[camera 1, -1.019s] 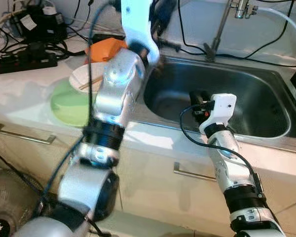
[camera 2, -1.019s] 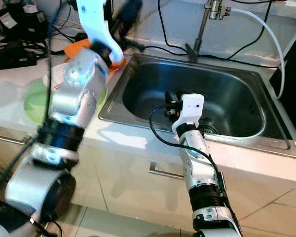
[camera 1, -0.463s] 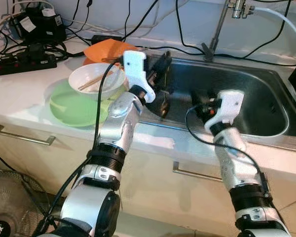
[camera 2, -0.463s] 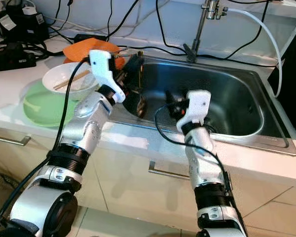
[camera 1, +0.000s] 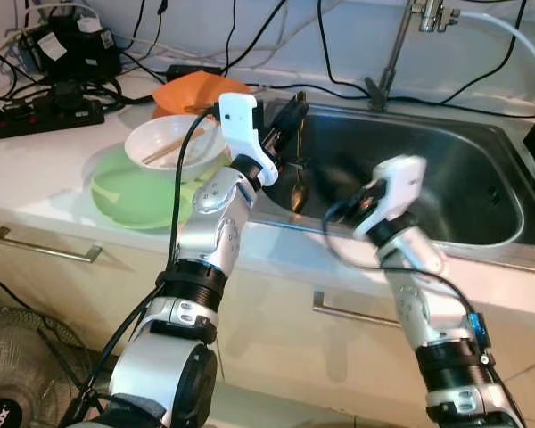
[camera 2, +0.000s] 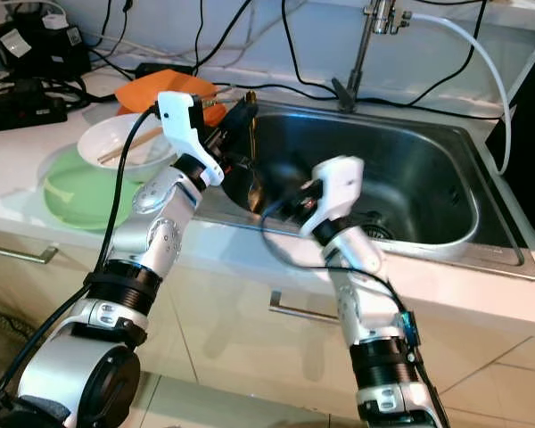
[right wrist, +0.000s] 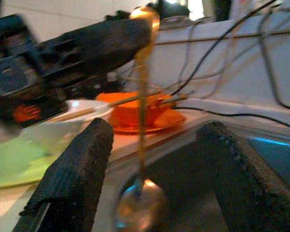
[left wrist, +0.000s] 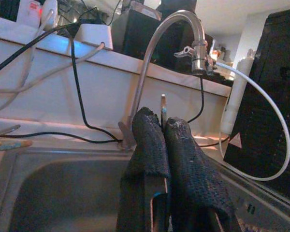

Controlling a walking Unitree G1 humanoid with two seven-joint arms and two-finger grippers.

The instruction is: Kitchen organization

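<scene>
Fingers of the left gripper (camera 1: 290, 111) are pressed together on the handle of a spoon (camera 1: 298, 190), which hangs bowl-down over the near left corner of the sink (camera 1: 481, 245); in the left wrist view the metal handle tip pokes up between the two black pads. A second ago this arm was raised high and blurred over the table; now it has come down and holds steady at the sink's edge, the spoon dangling inside the basin. The right gripper (right wrist: 150, 179) has swung from facing into the basin to facing the spoon: its fingers (right wrist: 72, 179) stand wide apart, holding nothing, with the spoon still a little ahead of their tips. This looks like a handover or a steadying grasp being set up, so the spoon is likely on its way out of the sink. A white bowl (camera 1: 165, 147) with chopsticks, a green plate (camera 1: 125, 196) and an orange plate (camera 1: 192, 89) sit on the table to the left, untouched.
</scene>
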